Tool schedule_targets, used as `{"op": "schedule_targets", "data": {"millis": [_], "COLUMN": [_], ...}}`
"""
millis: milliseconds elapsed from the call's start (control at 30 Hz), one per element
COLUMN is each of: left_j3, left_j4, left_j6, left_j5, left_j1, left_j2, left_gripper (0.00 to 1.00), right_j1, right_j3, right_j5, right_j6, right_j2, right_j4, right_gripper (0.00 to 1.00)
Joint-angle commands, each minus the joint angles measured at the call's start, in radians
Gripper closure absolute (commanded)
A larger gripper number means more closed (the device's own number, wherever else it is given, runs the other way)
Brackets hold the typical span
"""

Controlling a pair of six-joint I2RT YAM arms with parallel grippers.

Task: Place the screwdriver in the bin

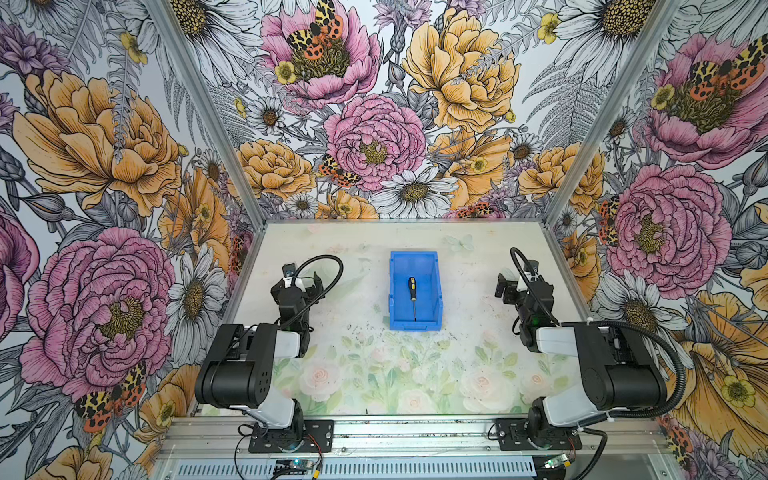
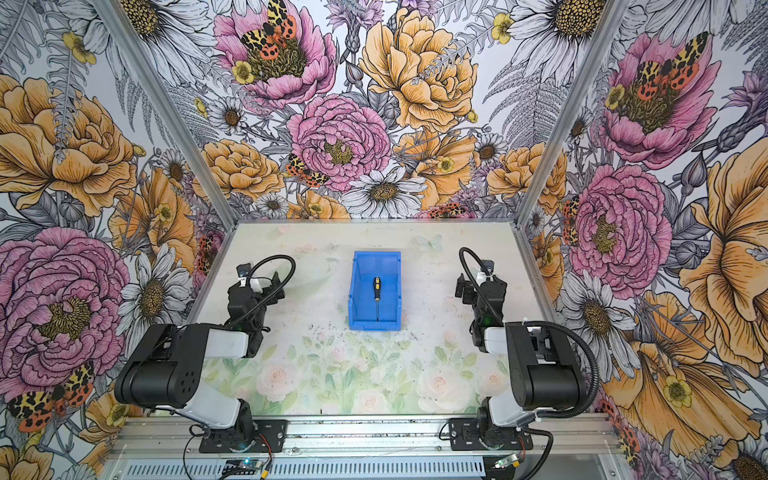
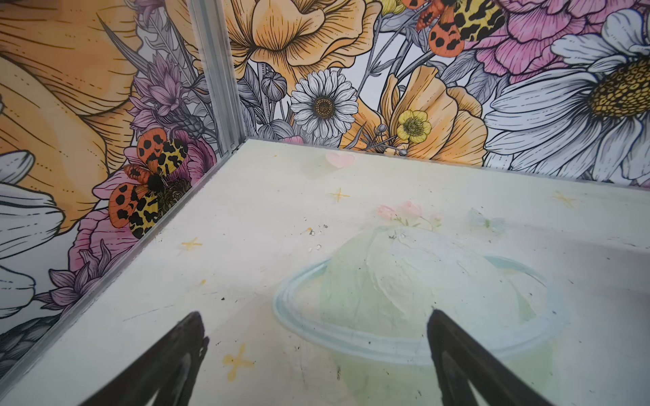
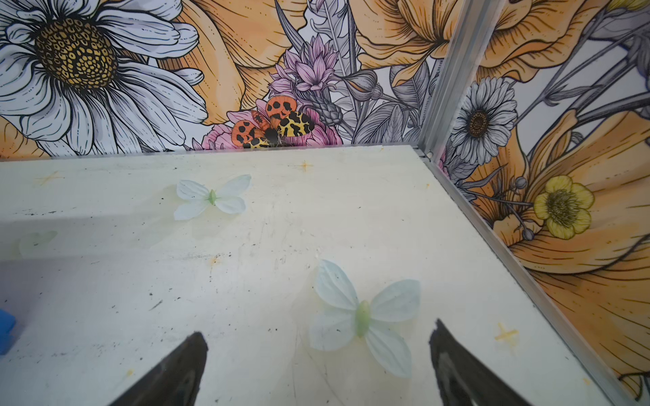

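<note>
The blue bin (image 1: 397, 266) (image 2: 360, 266) stands mid-table in both top views, and the black-and-yellow screwdriver (image 1: 412, 296) (image 2: 377, 296) lies flat on its floor, handle toward the back wall. My left gripper (image 1: 300, 279) (image 2: 258, 282) hangs well left of the bin; in the left wrist view its fingertips (image 3: 191, 325) stand wide apart over bare table, the left gripper (image 3: 314, 321) open and empty. My right gripper (image 1: 508, 286) (image 2: 466, 286) hangs well right of the bin, and the right gripper (image 4: 318, 337) is open too. A blue sliver of the bin (image 4: 5, 330) shows at the right wrist view's edge.
The table (image 1: 332, 291) carries a pale floral print with scuffs. Flowered walls and aluminium posts (image 1: 245, 199) close in three sides. Both arm bases sit on the front rail (image 1: 415, 432).
</note>
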Motion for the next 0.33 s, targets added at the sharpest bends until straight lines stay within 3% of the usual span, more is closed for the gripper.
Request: {"op": "schedule_targets", "data": {"millis": [0, 100, 200, 300], "left_j3": [-0.014, -0.016, 0.006, 0.004], "left_j4": [0.053, 0.054, 0.000, 0.005], "left_j6": [0.026, 0.031, 0.010, 0.020], "left_j5": [-0.041, -0.041, 0.069, 0.081], "left_j1": [-0.015, -0.018, 0.027, 0.023], "left_j2": [0.002, 0.003, -0.003, -0.004], "left_gripper": [0.01, 0.01, 0.01, 0.01], "right_j1": [0.005, 0.005, 0.005, 0.005], "right_j3": [-0.010, -0.010, -0.011, -0.010], "right_j5": [0.002, 0.002, 0.002, 0.002], "right_j6": [-0.008, -0.008, -0.008, -0.009], "right_j2": [0.011, 0.011, 0.011, 0.010], "right_j4": [0.040, 0.039, 0.039, 0.039], "right_gripper": [0.01, 0.00, 0.01, 0.00]}}
